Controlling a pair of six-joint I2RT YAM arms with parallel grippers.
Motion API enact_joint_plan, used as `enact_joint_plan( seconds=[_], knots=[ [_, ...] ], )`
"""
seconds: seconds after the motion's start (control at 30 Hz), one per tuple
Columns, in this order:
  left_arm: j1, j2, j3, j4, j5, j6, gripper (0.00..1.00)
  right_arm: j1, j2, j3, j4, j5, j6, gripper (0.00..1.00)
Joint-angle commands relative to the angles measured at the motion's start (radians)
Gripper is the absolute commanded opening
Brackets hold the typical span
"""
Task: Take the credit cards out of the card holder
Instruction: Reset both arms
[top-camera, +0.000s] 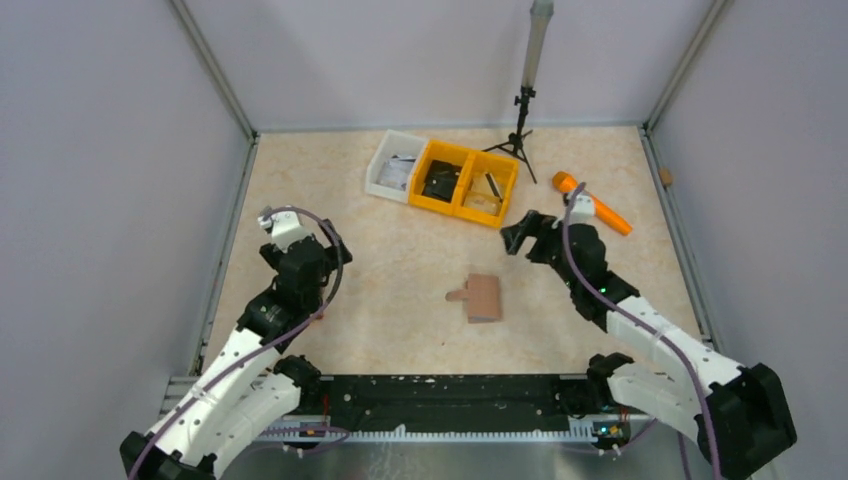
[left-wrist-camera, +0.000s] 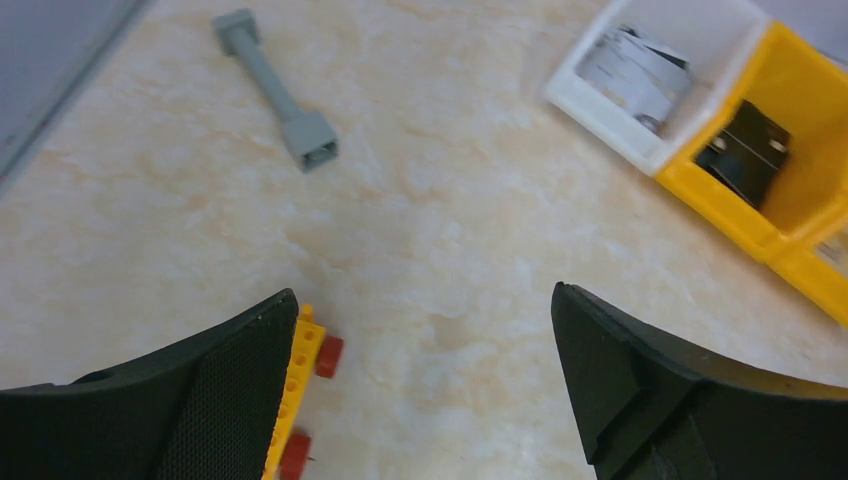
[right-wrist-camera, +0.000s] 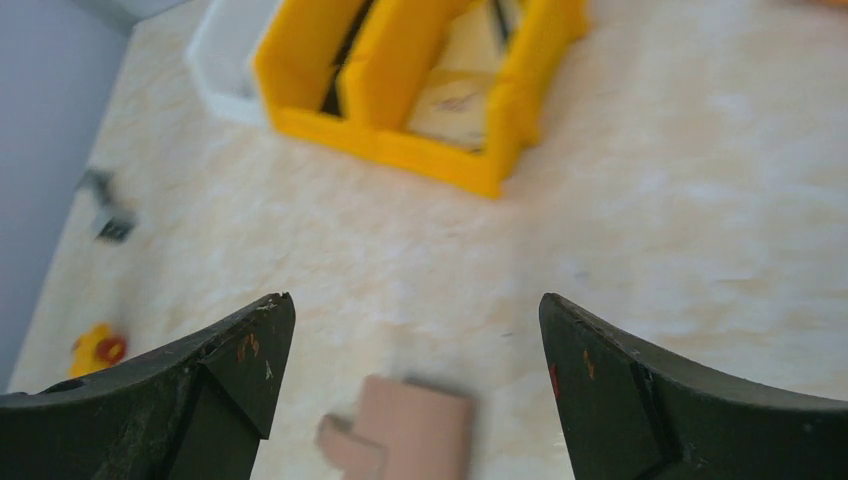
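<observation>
Two claws hang over the table (top-camera: 400, 270), each spread wide with nothing between its fingers. In the left wrist view the left claw (left-wrist-camera: 422, 300) fills the bottom corners, with bare table between its tips. A yellow brick (left-wrist-camera: 300, 375) with red bits lies just beside the left-hand finger at the bottom edge, and a grey piece (left-wrist-camera: 280, 90) lies in the upper left. In the right wrist view the right claw (right-wrist-camera: 415, 300) frames the card holder (right-wrist-camera: 405, 440), which shows blurred at bottom centre, below the tips and untouched. In the top view the card holder lies flat and folded shut just right of the middle, its tab pointing left, apart from everything else. The right claw is up and to the right of it, and the left claw is well apart at left centre. Yellow bins (top-camera: 468, 180), with a white bin (top-camera: 392, 165) touching their left side, stand in the upper middle. A tripod (top-camera: 517, 130) stands just above them, and an orange tool (top-camera: 592, 207) lies at upper right.
</observation>
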Motion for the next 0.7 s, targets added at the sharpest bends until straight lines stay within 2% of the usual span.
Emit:
enact_joint_plan(
  seconds=[0.0,0.1,0.17,0.27,0.33,0.47,0.57,0.67],
  knots=[
    [0.102,0.012,-0.076,0.171,-0.141,0.094,0.99,-0.246,-0.111,0.019,-0.126,0.028,-0.09,0.94],
    [0.187,0.009,-0.131,0.29,-0.116,0.146,0.99,-0.314,-0.167,-0.05,-0.058,0.11,-0.184,0.94],
    [0.213,0.004,-0.203,0.438,-0.102,0.204,0.99,-0.331,-0.161,-0.073,-0.025,0.169,-0.226,0.97],
    [0.239,0.029,-0.327,0.694,-0.127,0.342,0.99,-0.376,-0.107,-0.079,0.01,0.14,-0.24,0.98],
    [0.263,0.062,-0.385,0.828,-0.112,0.407,0.99,-0.38,-0.087,-0.103,0.092,0.159,-0.274,0.99],
    [0.339,0.204,-0.466,1.086,0.014,0.517,0.99,-0.381,-0.063,-0.24,0.417,0.236,-0.402,0.97],
    [0.383,0.375,-0.427,1.132,0.051,0.52,0.99,-0.381,-0.029,-0.378,0.69,0.187,-0.527,0.95],
    [0.404,0.488,-0.416,1.258,0.097,0.531,0.99,-0.385,0.04,-0.408,0.799,0.195,-0.606,0.95]
  ],
)
